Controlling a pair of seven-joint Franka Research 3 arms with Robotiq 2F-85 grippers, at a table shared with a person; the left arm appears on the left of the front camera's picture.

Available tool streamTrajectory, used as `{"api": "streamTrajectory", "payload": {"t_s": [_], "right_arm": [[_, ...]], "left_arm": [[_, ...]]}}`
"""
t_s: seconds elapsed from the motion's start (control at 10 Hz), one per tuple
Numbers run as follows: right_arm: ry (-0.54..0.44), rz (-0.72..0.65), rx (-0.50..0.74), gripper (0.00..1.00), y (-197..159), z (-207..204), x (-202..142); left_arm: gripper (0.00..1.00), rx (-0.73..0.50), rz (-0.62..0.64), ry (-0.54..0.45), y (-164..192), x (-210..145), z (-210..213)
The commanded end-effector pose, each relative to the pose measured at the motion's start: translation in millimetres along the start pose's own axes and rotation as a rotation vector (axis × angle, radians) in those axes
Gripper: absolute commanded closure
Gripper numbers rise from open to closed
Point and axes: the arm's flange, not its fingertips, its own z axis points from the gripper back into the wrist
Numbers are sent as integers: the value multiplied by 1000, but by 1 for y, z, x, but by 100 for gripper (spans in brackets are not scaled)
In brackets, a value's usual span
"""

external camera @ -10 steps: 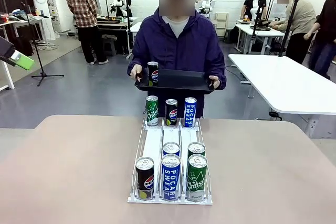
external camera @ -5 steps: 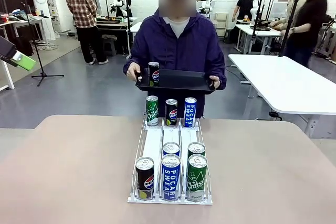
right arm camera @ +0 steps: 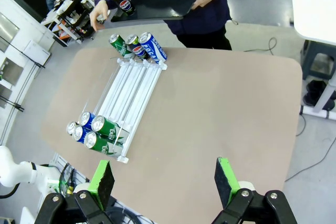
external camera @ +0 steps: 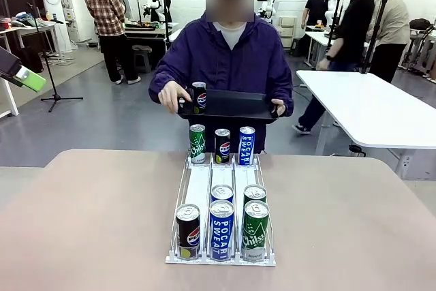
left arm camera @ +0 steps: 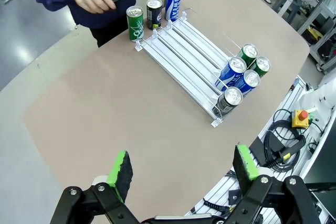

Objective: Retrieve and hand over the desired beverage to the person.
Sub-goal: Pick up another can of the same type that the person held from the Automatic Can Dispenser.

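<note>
The person (external camera: 228, 59) in a dark purple jacket stands at the table's far side and holds a black tray (external camera: 238, 105). A Pepsi can (external camera: 198, 97) stands on the tray's left end, with the person's hand (external camera: 173, 95) spread beside it. A white slide rack (external camera: 201, 189) on the table holds a green can (external camera: 197, 144), a Pepsi can (external camera: 222, 146) and a Pocari Sweat can (external camera: 246, 145) at its far end, and several cans (external camera: 221, 230) at its near end. My left gripper (left arm camera: 182, 165) hangs open high above the table. So does my right gripper (right arm camera: 164, 178), which is open too. Both hold nothing.
The tan table (external camera: 102, 223) has bare room on both sides of the rack. A green pad (external camera: 27, 78) of my left gripper shows at the picture's left edge. A white table (external camera: 368, 107) stands to the right, with people walking behind it.
The person's hand at picture left has come off the tray's edge and spread beside the Pepsi can. People in the background have walked on. Neither gripper has moved.
</note>
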Motion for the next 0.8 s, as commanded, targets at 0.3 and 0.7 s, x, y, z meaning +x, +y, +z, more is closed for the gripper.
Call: {"api": "streamTrajectory", "payload": {"t_s": [0.3,0.7], "right_arm": [[-13,13,36,0,-1,-2,2],[-13,13,36,0,-1,-2,2]], "left_arm": [[0,-4,4,6,1,1,0],[0,-4,4,6,1,1,0]]}}
